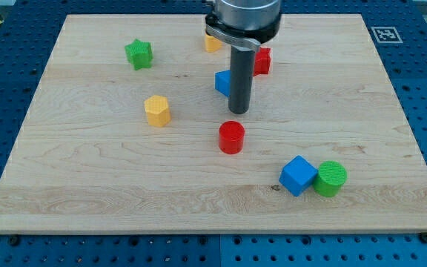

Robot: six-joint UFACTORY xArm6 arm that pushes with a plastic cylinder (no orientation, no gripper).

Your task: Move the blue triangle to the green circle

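The blue triangle [222, 82] lies near the view's top centre, partly hidden behind my rod. My tip [237, 111] rests on the board just below and to the right of it, touching or nearly touching it. The green circle [330, 178], a short cylinder, stands at the view's lower right, far from the triangle. A blue cube [298, 175] sits against the green circle's left side.
A red cylinder [231, 137] stands just below my tip. A yellow hexagon block [157, 110] is at the left of centre. A green star [138, 54] is at the upper left. A red block [262, 61] and a yellow block [212, 42] are partly hidden behind the rod.
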